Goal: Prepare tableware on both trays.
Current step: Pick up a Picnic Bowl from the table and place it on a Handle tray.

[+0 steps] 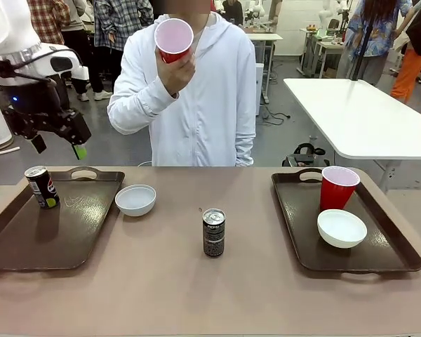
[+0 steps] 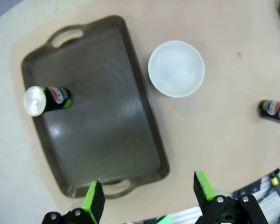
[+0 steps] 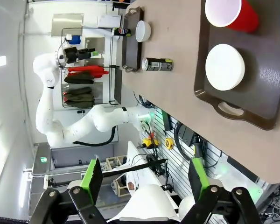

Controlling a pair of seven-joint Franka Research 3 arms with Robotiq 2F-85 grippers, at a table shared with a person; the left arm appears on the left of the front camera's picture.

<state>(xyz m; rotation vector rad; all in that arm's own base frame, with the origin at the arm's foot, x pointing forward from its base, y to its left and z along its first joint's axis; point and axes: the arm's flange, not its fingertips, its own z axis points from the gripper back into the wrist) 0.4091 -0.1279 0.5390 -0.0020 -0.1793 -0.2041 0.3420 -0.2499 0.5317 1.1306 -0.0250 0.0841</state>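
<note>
L tray [image 1: 56,232] and R tray [image 1: 379,253] lie flat on the surface [image 1: 196,295], long axes running robot side to person side, cut-out handles at near and far ends. Pepsi can on L tray [image 1: 42,187] stands upright at the far-left corner, long axis vertical, top up. 2nd can [image 1: 213,232] is upright mid-surface between the trays, on neither. Loose white bowl [image 1: 135,199] sits mouth up on the bare surface, just beside the L tray's far-right edge. On the R tray: red cup [image 1: 338,187] upright, mouth up, at the far end; bowl on R tray [image 1: 342,228] mouth up just in front of it. Person's hand [image 1: 179,70] holds a 2nd red cup [image 1: 174,38] at head height, tipped so its white inside faces the camera.

L claw [image 1: 59,147] hangs raised above the L tray's near-right part, pointing down, fingers wide, empty. R claw [image 3: 144,175] is spread wide, empty, well apart from the R tray.
</note>
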